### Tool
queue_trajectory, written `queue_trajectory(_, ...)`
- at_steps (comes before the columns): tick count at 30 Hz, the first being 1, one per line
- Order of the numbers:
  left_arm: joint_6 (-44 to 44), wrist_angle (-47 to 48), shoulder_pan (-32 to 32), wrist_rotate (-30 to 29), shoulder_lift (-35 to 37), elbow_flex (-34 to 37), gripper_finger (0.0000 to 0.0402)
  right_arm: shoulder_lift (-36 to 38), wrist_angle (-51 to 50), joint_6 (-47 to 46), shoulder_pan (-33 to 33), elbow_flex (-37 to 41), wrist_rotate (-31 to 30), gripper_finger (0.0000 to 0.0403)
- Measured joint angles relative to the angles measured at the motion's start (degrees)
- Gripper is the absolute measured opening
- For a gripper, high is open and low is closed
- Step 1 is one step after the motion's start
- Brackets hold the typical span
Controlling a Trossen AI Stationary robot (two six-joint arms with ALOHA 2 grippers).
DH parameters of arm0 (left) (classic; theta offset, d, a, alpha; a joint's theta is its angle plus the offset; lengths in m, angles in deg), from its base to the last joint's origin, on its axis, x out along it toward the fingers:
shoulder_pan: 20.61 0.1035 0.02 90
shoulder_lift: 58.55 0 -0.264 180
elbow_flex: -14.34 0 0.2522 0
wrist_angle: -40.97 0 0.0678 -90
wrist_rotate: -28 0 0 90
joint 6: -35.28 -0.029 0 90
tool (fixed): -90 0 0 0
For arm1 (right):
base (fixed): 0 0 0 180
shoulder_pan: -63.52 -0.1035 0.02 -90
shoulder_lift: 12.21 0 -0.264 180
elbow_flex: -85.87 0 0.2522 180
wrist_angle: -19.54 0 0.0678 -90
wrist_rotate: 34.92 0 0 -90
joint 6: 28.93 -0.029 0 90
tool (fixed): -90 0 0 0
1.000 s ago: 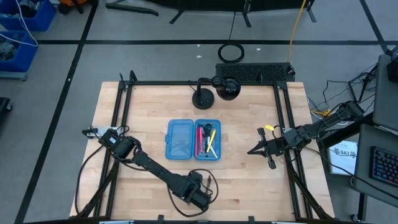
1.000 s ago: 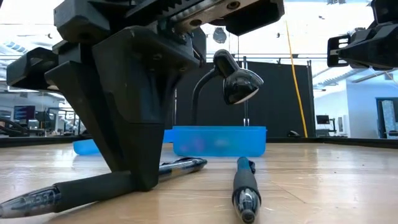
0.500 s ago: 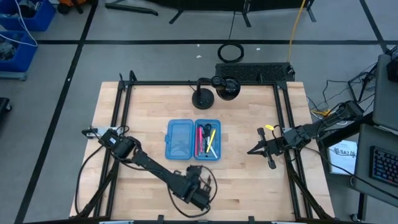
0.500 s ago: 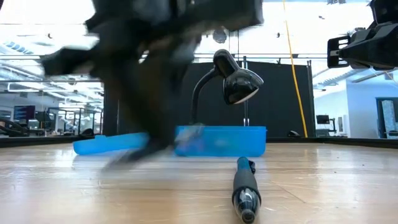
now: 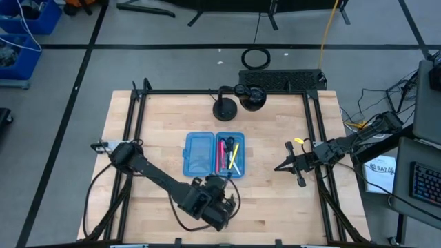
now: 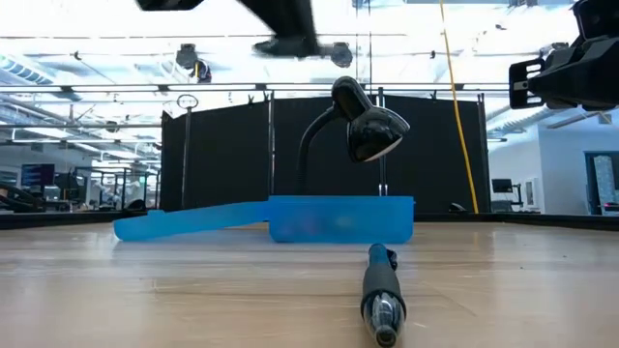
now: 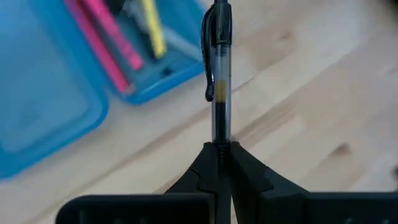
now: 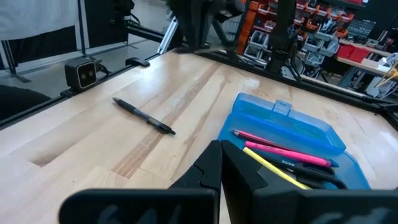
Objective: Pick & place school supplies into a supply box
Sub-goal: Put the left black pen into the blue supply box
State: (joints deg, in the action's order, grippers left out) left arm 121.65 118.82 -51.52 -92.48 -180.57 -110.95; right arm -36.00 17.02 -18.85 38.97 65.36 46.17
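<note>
- The supply box (image 5: 214,156) lies open mid-table; its right half already holds a pink pen (image 7: 104,32), a yellow one (image 7: 153,28) and dark ones
- The left gripper (image 7: 219,151) is clamped on a clear-barrelled pen (image 7: 217,74), lifted just short of the box's near end: my read, placing is next
- One dark pen (image 8: 144,116) lies loose on the table (image 5: 275,200), so at least one pick remains
- The right gripper (image 5: 278,167) waits closed and empty, right of the box

Wooden table (image 5: 275,200): case (image 5: 213,154), pen (image 6: 381,295), lamp (image 5: 224,108).
</note>
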Motion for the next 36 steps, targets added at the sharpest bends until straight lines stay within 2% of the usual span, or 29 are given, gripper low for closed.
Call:
queue_trajectory(4, -4.48, -1.13, 0.66, -3.89, 3.19, -0.06, 0.0017, 0.00, 0.01, -0.88, 0.00, 0.00, 0.13, 0.0000)
queue_trajectory(7, -6.59, 1.93, 0.65, -6.03, 5.85, -0.04, 0.0017, 0.00, -0.10, -1.63, -0.02, 0.00, 0.15, 0.0000)
queue_trajectory(10, -12.87, 3.94, -0.01, -9.66, 8.97, -0.02, 0.0017, 0.00, -0.31, -1.92, -0.02, 0.00, 0.17, 0.0000)
queue_trajectory(17, -22.75, 10.74, -0.70, -22.11, 16.89, -0.04, 0.0017, 0.00, -0.36, -1.92, -0.02, 0.00, 0.17, 0.0000)
queue_trajectory(23, -28.65, 16.25, 3.61, -26.25, 24.23, 1.08, 0.0017, 0.00, -0.34, -1.92, -0.02, 0.00, 0.17, 0.0000)
queue_trajectory(27, -32.20, 16.54, 9.12, -25.48, 30.07, 6.11, 0.0017, 0.00, -0.34, -1.92, -0.02, 0.00, 0.13, 0.0000)
queue_trajectory(30, -32.64, 13.76, 13.57, -23.21, 35.78, 12.89, 0.0015, 0.00, -0.34, -1.92, -0.02, 0.00, 0.13, 0.0000)
queue_trajectory(33, -36.29, 1.32, 17.68, -16.50, 41.71, 23.15, 0.0015, 0.00, -0.34, -1.30, -0.02, 0.00, 0.09, 0.0000)
queue_trajectory(36, -40.68, -16.47, 21.21, -5.89, 46.23, 34.17, 0.0015, 0.00, -0.07, 0.42, -0.02, -0.01, 0.07, 0.0000)
